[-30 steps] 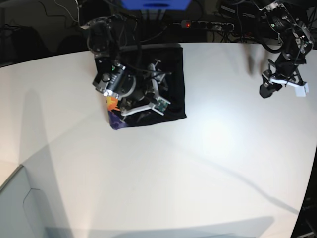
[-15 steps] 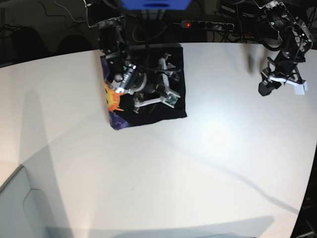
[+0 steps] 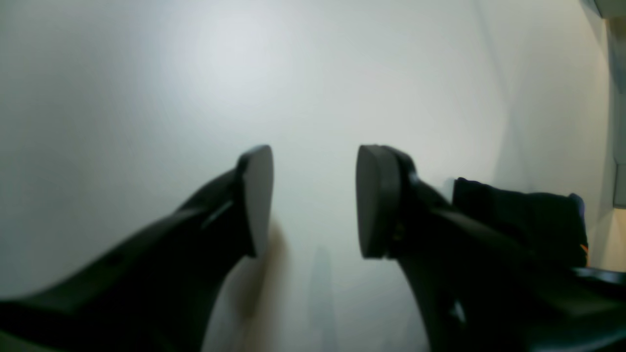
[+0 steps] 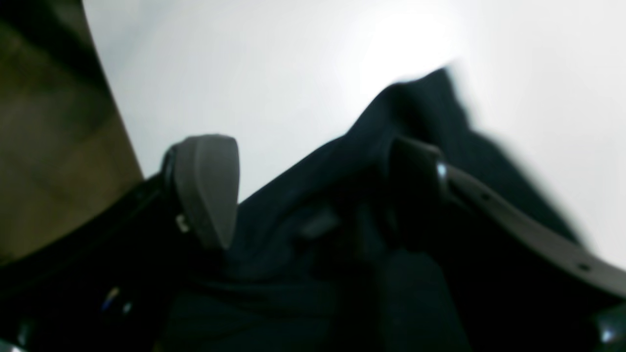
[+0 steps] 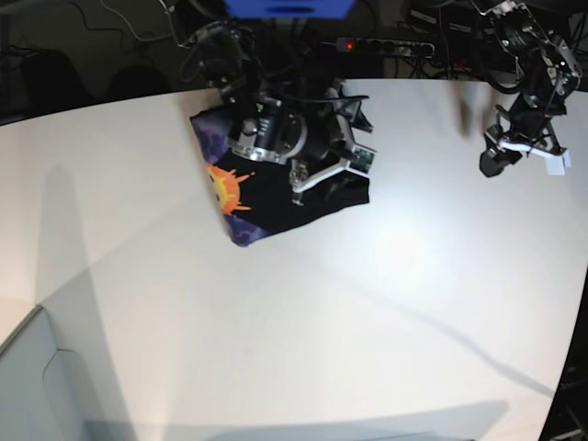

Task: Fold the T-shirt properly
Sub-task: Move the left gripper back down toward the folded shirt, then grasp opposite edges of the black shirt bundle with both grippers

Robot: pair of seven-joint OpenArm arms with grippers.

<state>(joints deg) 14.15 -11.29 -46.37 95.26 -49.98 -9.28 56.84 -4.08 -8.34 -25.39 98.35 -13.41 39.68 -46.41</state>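
Black shirt (image 5: 276,193): folded bundle near the worktop's far edge, a little toward its left corner; an orange sun on purple shows along its left border, the remainder plain black.
Worktop (image 5: 303,331): white, glossy, with a bright glare spot just right of the shirt.
Right claw (image 5: 335,152): over the shirt's right part in the base view, jaws spread wide. In its wrist view dark cloth lies under and between the jaws; the picture is blurred, so I cannot tell whether either pad touches the cloth, and nothing is pinched.
Right pads (image 4: 208,188): one grey pad stands against bare worktop, the other sits dark against the cloth.
Left claw (image 5: 524,156): raised above the worktop's far right corner, well apart from the shirt. Its jaws stand released, with only white worktop showing in the gap.
Left pads (image 3: 257,198): flat, facing each other, holding nothing.
Left wrist view: the shirt's black edge shows at the right, behind one finger.
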